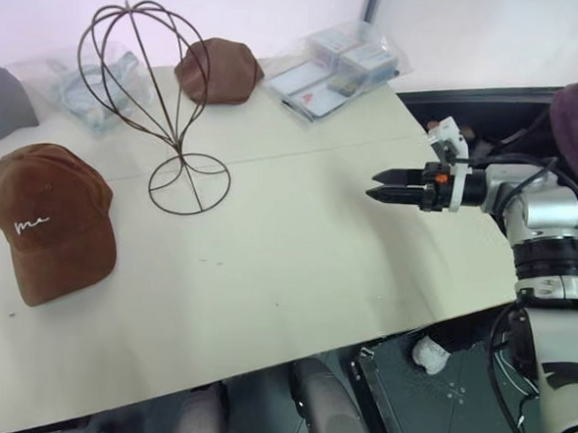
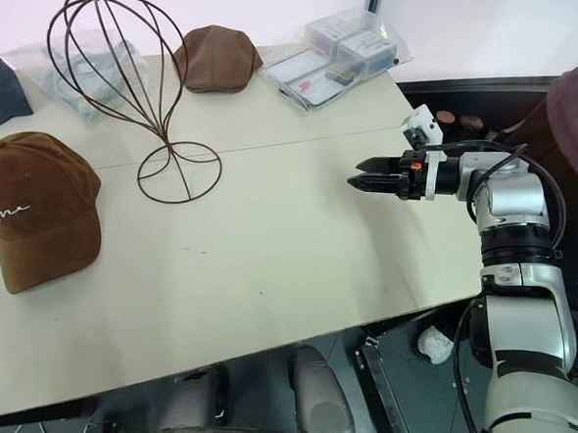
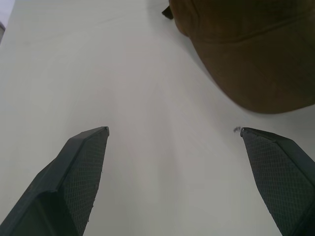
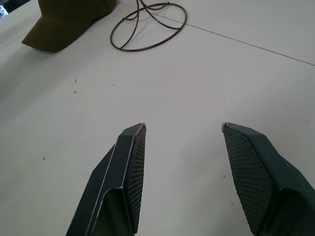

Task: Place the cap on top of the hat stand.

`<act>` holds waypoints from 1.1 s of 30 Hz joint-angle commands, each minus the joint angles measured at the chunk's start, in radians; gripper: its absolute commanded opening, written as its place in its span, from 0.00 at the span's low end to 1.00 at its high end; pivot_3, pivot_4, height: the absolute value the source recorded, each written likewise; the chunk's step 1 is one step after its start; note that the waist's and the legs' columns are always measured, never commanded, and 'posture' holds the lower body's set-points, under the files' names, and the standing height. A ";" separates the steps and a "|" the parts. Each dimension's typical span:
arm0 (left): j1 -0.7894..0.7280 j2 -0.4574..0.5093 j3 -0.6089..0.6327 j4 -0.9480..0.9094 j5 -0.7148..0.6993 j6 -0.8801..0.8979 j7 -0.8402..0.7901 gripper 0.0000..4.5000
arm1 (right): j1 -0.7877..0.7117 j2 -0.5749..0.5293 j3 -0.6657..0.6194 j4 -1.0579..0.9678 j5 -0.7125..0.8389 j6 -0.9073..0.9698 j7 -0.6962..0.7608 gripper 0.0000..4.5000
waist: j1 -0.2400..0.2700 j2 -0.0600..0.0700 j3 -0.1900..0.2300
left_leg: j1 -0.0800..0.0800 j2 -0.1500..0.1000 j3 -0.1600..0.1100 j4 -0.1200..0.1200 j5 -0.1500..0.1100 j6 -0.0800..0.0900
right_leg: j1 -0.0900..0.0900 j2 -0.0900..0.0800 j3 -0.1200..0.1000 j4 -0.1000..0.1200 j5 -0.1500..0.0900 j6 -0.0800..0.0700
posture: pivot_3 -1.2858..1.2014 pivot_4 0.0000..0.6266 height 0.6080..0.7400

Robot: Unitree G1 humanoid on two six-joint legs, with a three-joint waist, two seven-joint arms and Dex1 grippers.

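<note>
Left wrist view has the left gripper (image 3: 173, 132) with its fingers spread wide and nothing between them, poised over the pale table (image 3: 123, 73) just short of the cap's brim. Across the table, the right gripper (image 1: 371, 184) hangs above the right-hand side, pointing toward the left, fingers parted and empty. At the left edge lies the cap (image 1: 48, 217), brim toward the robot, white script on its front. To the right of it the hat stand (image 1: 149, 90) stands upright and bare. Farther back sit a plain brown hat (image 1: 217, 70) and clear plastic packets (image 1: 343, 63).
</note>
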 commanded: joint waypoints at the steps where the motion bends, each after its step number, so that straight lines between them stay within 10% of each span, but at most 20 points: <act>1: -0.011 0.017 0.017 0.005 -0.014 -0.025 0.018 1.00 | -0.034 -0.010 -0.015 -0.005 0.001 -0.014 0.001 0.55 | 0.000 0.000 0.000 | 0.000 0.000 0.000 0.000 0.000 0.000 | 0.000 0.000 0.000 0.000 0.000 0.000 | 0.52 0.24 1.00; 33: -0.009 0.057 0.044 0.070 0.052 -0.167 0.065 1.00 | -0.064 0.030 0.007 0.064 -0.037 -0.077 0.016 0.55 | 0.001 0.000 0.000 | 0.000 0.000 0.000 0.000 0.000 0.000 | 0.000 0.000 0.000 0.000 0.000 0.000 | 0.52 0.24 1.00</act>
